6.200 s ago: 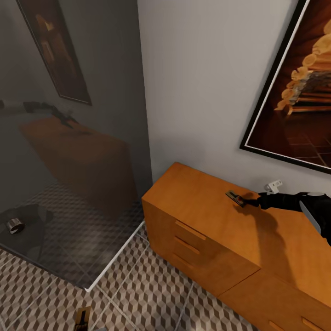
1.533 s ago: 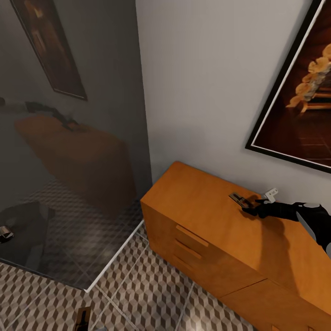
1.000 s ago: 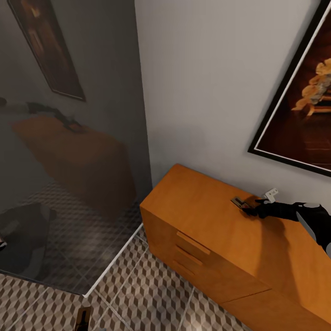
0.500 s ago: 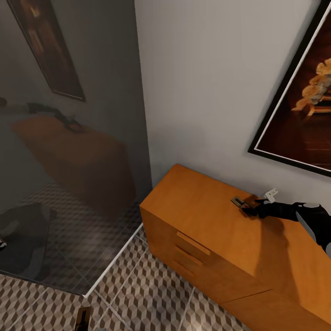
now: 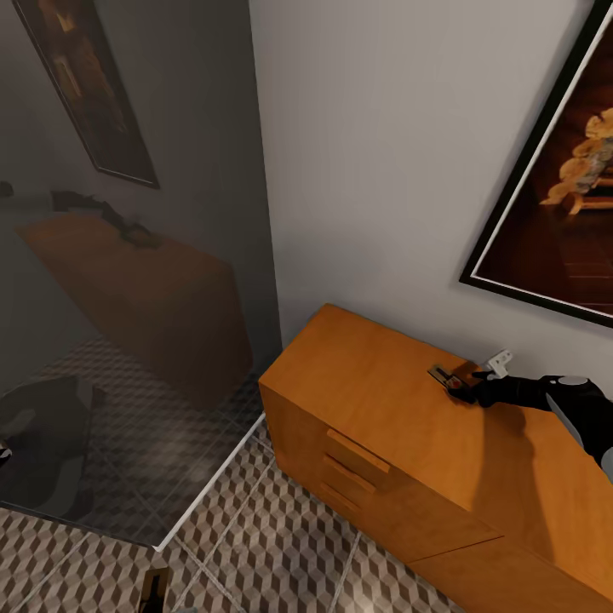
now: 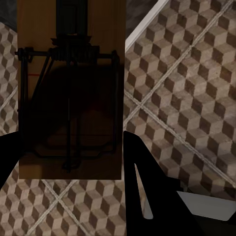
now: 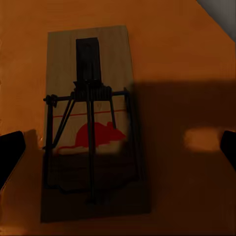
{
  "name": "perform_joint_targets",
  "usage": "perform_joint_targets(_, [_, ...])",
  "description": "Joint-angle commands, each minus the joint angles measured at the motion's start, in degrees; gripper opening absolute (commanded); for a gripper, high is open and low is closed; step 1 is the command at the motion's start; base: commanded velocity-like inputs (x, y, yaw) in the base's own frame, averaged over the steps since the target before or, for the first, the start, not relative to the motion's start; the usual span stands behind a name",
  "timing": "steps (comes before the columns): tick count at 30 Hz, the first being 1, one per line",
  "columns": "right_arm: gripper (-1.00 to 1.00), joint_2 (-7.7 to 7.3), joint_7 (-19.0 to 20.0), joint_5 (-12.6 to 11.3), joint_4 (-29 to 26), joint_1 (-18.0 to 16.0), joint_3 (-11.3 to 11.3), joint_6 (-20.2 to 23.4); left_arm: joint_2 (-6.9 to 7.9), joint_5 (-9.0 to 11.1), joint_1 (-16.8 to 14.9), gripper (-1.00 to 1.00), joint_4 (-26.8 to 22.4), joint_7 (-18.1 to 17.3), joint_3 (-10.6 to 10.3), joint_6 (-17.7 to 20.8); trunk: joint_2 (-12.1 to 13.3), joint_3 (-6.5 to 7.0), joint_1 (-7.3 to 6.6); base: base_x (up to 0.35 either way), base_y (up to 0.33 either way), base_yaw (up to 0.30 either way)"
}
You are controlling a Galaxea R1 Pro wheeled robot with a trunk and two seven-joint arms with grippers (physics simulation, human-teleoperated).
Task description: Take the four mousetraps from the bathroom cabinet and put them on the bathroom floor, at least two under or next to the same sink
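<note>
The mousetrap (image 7: 91, 125) on the cabinet (image 5: 383, 409) is straddled lengthwise by the right gripper (image 7: 118, 147), jaws spread wide, nothing gripped yet.

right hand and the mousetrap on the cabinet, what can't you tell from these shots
- Right hand, head view: too small and dark to tell whether its fingers touch the mousetrap on the cabinet.
- Right wrist view: fingertips are cut off by both side edges, so their grip is unclear.
- Left hand, left wrist view: one finger is cut off by the edge; its mousetrap hides the contact.
</note>
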Motion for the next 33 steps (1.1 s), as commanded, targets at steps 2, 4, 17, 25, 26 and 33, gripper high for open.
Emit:
perform_joint_targets(2, [1.00, 0.45, 0.1, 0.3, -0.1, 0.0, 0.2, 0.5, -0.07, -0.2, -0.1, -1.00, 0.2, 0.3, -0.4, -0.1, -0.1, -0.10, 0.03, 0.000, 0.000, 0.000])
perform_joint_targets(4, [1.00, 0.95, 0.1, 0.8, -0.1, 0.0, 0.2, 0.5, -0.07, -0.2, -0.1, -1.00, 0.2, 0.3, -0.4, -0.1, -0.1, -0.10, 0.03, 0.000, 0.000, 0.000])
perform_joint_targets(17, [1.00, 1.72, 0.0, 3.2, -0.1, 0.0, 0.2, 0.5, -0.07, -0.2, -0.1, -1.00, 0.2, 0.3, -0.4, -0.1, -0.1, -0.10, 0.03, 0.000, 0.000, 0.000])
perform_joint_targets(25, [1.00, 1.73, 0.0, 3.3, 0.0, 0.0, 0.2, 0.5, -0.07, -0.2, -0.1, -1.00, 0.2, 0.3, -0.4, -0.1, -0.1, -0.10, 0.03, 0.000, 0.000, 0.000])
perform_joint_targets(26, [1.00, 1.73, 0.0, 3.3, 0.0, 0.0, 0.2, 0.5, -0.07, -0.2, -0.1, -1.00, 0.2, 0.3, -0.4, -0.1, -0.1, -0.10, 0.03, 0.000, 0.000, 0.000])
perform_joint_targets(33, [-1.00, 1.73, 0.0, 3.3, 0.0, 0.0, 0.2, 0.5, -0.07, -0.2, -0.1, -1.00, 0.2, 0.3, -0.4, -0.1, -0.1, -0.10, 0.03, 0.000, 0.000, 0.000])
